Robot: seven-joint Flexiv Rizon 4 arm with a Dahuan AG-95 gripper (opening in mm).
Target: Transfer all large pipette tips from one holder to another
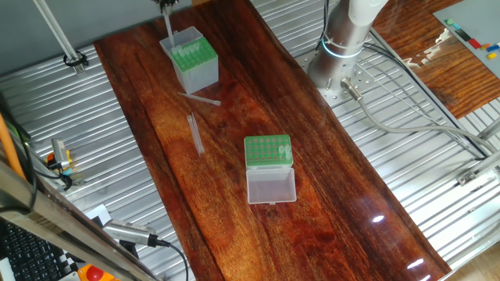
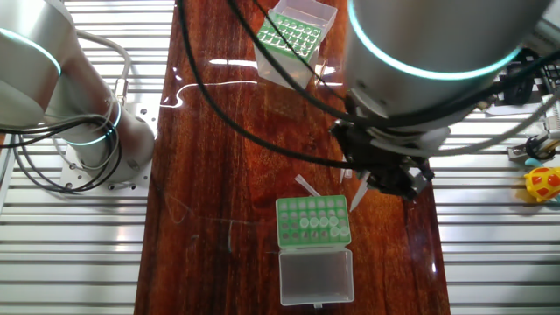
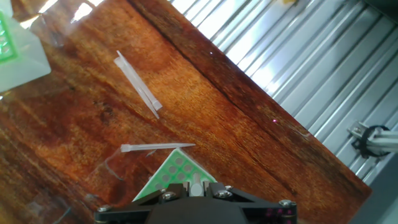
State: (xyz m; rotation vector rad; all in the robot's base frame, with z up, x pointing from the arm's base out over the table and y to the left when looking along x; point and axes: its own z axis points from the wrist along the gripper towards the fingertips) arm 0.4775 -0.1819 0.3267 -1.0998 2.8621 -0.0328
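Jaws hidden (tip (image 1: 167, 31) held); rack (image 3: 177, 171) half-covered.

Laboratory robot cell. A dark reddish polished wooden tabletop (image 1: 258, 109) rests on a ribbed grey metal bench surface (image 1: 406, 148). The silver cylindrical arm base (image 2: 79, 122) bolts to that bench with grey cables (image 1: 406, 125). Green perforated pipette-tip racks (image 1: 268, 151) lie below the hand.
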